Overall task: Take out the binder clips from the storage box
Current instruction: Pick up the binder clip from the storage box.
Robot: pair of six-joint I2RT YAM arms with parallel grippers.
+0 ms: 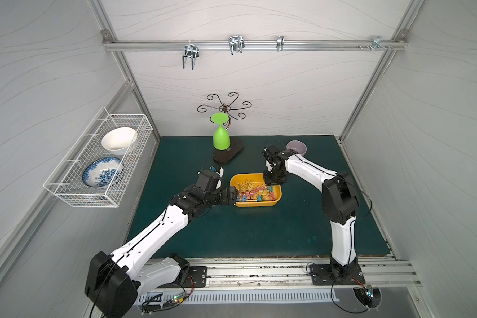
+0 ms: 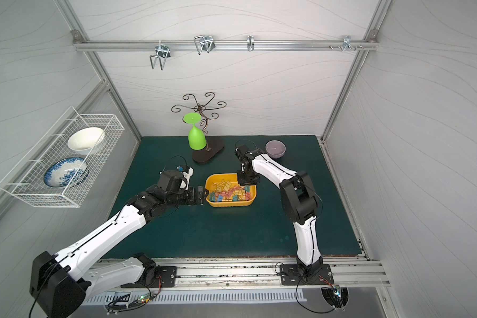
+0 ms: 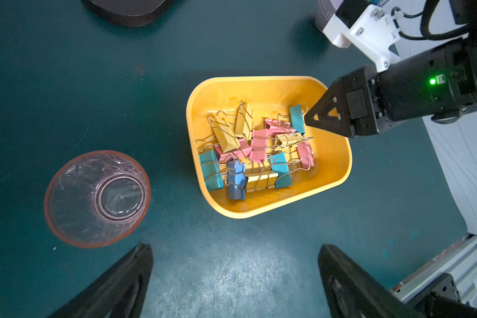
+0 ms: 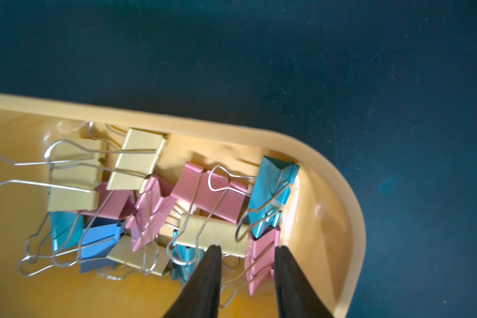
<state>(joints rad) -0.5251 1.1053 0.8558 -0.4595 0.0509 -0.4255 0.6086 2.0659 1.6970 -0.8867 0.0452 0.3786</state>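
I'm looking at the box (image 1: pixel 256 204), a shallow tub of smooth yellow-orange plastic with rounded corners, sitting around the middle of the dark green, faintly scuffed tabletop (image 1: pixel 232 236). Its long axis is running roughly parallel to the tabletop's near edge. The clips (image 3: pixel 255 148) are all lying inside it in a loose tangle. They have folded metal bodies in pale yellow, pink, teal and blue, and their thin silver wire handles are sticking out every way, so the heap is pointing nowhere in particular.

I'm holding the right gripper (image 4: pixel 247 249) nose-down inside the box's right end, toward its far wall. Its black, tapering jaws are standing partly spread, straddling the edge of a pink clip (image 4: pixel 262 258) and a wire loop, and I'm not seeing them pinch anything. The left gripper (image 3: pixel 235 247) is hovering just outside the box's left end, jaws spread wide over bare tabletop. A clear plastic cup (image 3: pixel 97 198) with a pinkish rim is standing upright near the box.
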